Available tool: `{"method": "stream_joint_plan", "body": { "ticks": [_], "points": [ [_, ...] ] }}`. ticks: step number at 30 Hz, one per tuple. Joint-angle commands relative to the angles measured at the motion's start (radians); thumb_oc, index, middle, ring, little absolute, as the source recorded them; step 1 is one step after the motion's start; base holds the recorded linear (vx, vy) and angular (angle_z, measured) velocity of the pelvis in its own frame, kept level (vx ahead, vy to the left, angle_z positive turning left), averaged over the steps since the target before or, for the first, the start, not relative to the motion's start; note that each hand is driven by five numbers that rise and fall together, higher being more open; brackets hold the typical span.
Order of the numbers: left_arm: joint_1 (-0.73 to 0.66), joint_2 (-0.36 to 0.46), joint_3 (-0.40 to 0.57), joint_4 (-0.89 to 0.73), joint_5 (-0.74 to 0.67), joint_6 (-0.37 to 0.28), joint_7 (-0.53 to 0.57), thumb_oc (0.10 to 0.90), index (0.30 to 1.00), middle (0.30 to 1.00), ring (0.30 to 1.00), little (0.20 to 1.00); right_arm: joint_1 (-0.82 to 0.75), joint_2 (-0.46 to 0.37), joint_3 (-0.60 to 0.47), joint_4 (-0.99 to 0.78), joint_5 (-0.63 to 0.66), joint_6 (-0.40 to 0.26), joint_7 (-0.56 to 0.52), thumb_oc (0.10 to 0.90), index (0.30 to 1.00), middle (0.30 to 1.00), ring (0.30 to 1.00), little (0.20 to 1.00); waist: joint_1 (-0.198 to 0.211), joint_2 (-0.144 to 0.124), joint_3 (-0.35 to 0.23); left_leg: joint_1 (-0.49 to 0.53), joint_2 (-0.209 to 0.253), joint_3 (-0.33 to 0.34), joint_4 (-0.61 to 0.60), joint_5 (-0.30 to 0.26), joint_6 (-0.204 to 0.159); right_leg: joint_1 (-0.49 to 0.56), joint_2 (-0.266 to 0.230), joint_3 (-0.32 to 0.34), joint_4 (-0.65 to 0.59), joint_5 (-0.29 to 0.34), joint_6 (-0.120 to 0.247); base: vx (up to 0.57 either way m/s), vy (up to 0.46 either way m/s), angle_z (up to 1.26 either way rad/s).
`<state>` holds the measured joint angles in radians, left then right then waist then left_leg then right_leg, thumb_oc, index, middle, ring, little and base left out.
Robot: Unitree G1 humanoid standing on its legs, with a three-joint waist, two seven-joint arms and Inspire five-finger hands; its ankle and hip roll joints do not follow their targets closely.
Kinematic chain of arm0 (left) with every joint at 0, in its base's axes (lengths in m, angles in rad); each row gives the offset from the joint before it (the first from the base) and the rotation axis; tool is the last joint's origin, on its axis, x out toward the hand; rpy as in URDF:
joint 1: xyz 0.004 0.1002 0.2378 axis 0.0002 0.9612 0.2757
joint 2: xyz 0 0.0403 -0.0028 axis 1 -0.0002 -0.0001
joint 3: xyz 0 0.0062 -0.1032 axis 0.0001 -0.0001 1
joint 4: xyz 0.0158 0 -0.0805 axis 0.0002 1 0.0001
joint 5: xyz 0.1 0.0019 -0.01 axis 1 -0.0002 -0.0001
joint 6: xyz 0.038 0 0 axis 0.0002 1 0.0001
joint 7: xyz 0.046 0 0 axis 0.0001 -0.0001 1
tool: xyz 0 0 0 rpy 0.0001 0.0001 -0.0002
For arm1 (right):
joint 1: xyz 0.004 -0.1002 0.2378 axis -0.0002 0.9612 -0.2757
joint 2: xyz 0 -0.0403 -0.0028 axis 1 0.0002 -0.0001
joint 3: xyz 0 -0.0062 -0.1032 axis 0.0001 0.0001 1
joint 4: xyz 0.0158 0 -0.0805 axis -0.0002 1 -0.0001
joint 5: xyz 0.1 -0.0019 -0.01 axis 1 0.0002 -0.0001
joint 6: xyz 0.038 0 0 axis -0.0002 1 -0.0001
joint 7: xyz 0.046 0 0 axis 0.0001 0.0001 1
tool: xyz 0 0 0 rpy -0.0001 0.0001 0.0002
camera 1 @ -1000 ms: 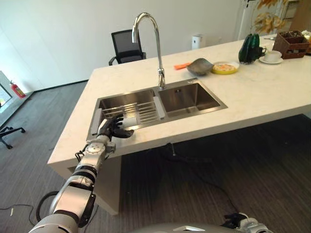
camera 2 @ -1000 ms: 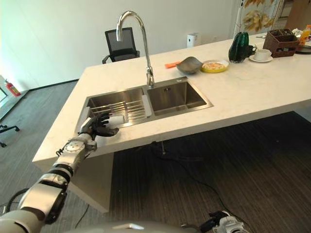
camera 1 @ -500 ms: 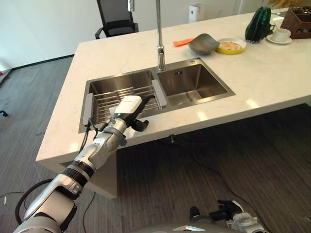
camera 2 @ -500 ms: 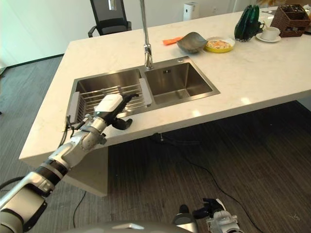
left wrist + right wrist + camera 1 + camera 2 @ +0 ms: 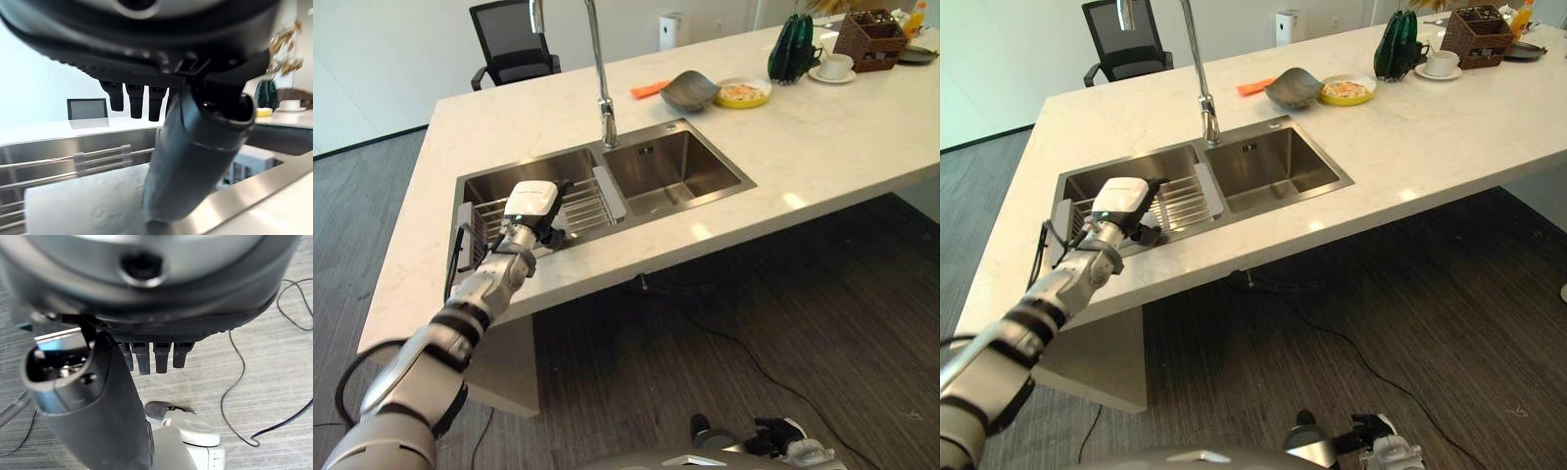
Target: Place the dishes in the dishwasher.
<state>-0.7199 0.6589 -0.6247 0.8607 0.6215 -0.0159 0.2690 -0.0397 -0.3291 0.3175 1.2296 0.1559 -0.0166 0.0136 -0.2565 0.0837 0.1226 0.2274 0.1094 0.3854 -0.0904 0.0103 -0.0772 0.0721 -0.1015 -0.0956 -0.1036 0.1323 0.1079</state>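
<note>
Dark fingers (image 5: 132,100) straight above sink rack (image 5: 573,206)

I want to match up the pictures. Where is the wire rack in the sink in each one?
Left eye view: wire rack in the left basin, left of middle.
Right eye view: same basin, further left.
Left wrist view: its bars cross the left side.
Right wrist view: faces the floor instead.
Shared landmark: black chair behind the counter.

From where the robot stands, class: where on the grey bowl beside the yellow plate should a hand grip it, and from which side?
Probably the grey bowl's raised rim. It sits open side up, so fingers can pinch the thin edge from above. Its near side faces bare countertop, while the yellow plate crowds the right.
</note>
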Motion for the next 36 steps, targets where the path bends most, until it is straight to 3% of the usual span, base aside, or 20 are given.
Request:
{"method": "stream_joint_plan", "body": {
  "ticks": [1,5,8,10,13,16,17,23,27,32,36],
  "points": [
    [-0.143,0.076,0.043,0.046,0.029,0.039,0.033,0.800,0.900,0.900,0.900,0.900,-0.045,0.010,0.063,0.035,-0.025,-0.025,0.004,0.800,0.900,0.900,0.900,0.900,-0.001,-0.036,-0.043,-0.019,0.096,-0.071,0.003,-0.008,-0.087,0.091,-0.061,-0.012,0.016,-0.147,0.061,0.00,-0.009,-0.11],
    [-0.167,0.060,0.021,0.127,0.024,0.051,0.029,0.800,0.900,0.900,0.900,0.900,-0.048,0.009,0.068,0.040,-0.027,-0.025,0.001,0.800,0.900,0.900,0.900,0.900,-0.005,-0.034,-0.037,-0.017,0.095,-0.066,0.003,-0.007,-0.087,0.088,-0.060,-0.007,0.018,-0.145,0.061,0.00,-0.006,-0.10],
    [-0.240,0.028,-0.047,0.243,0.021,0.060,-0.052,0.800,0.900,0.900,0.900,0.900,-0.064,0.007,0.076,0.052,-0.026,-0.010,-0.002,0.800,0.900,0.900,0.900,0.900,-0.009,-0.029,-0.025,-0.026,0.095,-0.064,0.003,-0.003,-0.086,0.078,-0.059,-0.004,0.018,-0.141,0.062,0.00,-0.002,-0.03],
    [-0.250,-0.010,-0.056,0.339,-0.021,0.058,-0.100,0.800,0.900,0.900,0.900,0.900,-0.073,0.011,0.085,0.065,-0.023,-0.001,0.005,0.800,0.900,0.900,0.900,0.900,-0.011,-0.029,-0.020,-0.029,0.094,-0.065,0.003,-0.001,-0.084,0.073,-0.059,-0.001,0.018,-0.138,0.063,0.01,-0.007,-0.04],
    [-0.251,-0.022,-0.049,0.360,-0.044,0.061,-0.111,0.800,0.900,0.900,0.900,0.900,-0.073,0.014,0.088,0.066,-0.023,0.002,0.009,0.800,0.900,0.900,0.900,0.900,-0.011,-0.030,-0.021,-0.030,0.093,-0.064,0.003,-0.002,-0.083,0.071,-0.059,0.000,0.018,-0.137,0.063,0.01,-0.002,-0.02],
    [-0.231,-0.046,0.003,0.413,-0.158,0.058,-0.154,0.800,0.900,0.900,0.900,0.900,-0.083,0.017,0.096,0.067,-0.020,0.007,0.013,0.800,0.900,0.900,0.900,0.900,-0.010,-0.030,-0.019,-0.033,0.092,-0.060,0.003,-0.002,-0.082,0.067,-0.060,0.005,0.016,-0.135,0.064,0.02,0.003,-0.03],
    [-0.203,-0.068,0.102,0.467,-0.335,0.065,-0.176,0.800,0.900,0.900,0.900,0.900,-0.094,0.031,0.103,0.071,-0.014,0.016,0.013,0.800,0.900,0.900,0.900,0.900,-0.006,-0.026,-0.016,-0.038,0.089,-0.060,0.003,0.001,-0.081,0.058,-0.060,0.010,0.016,-0.131,0.064,0.02,0.011,-0.03],
    [-0.175,-0.117,0.157,0.525,-0.451,0.078,-0.203,0.800,0.900,0.900,0.900,0.900,-0.142,0.040,0.111,0.083,-0.007,0.027,0.002,0.800,0.900,0.900,0.900,0.900,-0.006,-0.010,0.014,-0.075,0.081,-0.061,0.003,0.008,-0.076,0.013,-0.064,0.023,0.016,-0.116,0.066,-0.03,0.029,-0.06],
    [-0.186,-0.141,0.136,0.560,-0.476,0.078,-0.207,0.800,0.900,0.900,0.900,0.900,-0.234,0.033,0.127,0.088,0.000,0.031,-0.021,0.800,0.900,0.900,0.900,0.900,-0.010,0.006,0.063,-0.171,0.079,-0.064,0.003,0.036,-0.073,-0.103,-0.065,0.047,0.016,-0.076,0.068,-0.16,0.057,-0.08],
    [-0.199,-0.133,0.087,0.569,-0.456,0.064,-0.227,0.800,0.900,0.900,0.900,0.900,-0.297,0.032,0.147,0.088,-0.008,0.033,-0.033,0.800,0.900,0.900,0.900,0.900,0.001,0.011,0.080,-0.273,0.082,-0.060,0.003,0.062,-0.072,-0.226,-0.060,0.072,0.024,-0.040,0.069,-0.16,0.032,-0.18],
    [-0.249,-0.139,0.006,0.541,-0.387,0.058,-0.219,0.800,0.900,0.900,0.900,0.900,-0.325,0.028,0.166,0.092,-0.031,0.031,-0.044,0.800,0.900,0.900,0.900,0.900,0.012,0.006,0.094,-0.320,0.084,-0.074,0.003,0.076,-0.071,-0.265,-0.065,0.067,0.029,-0.033,0.071,-0.05,-0.007,-0.36]
  ]
}}
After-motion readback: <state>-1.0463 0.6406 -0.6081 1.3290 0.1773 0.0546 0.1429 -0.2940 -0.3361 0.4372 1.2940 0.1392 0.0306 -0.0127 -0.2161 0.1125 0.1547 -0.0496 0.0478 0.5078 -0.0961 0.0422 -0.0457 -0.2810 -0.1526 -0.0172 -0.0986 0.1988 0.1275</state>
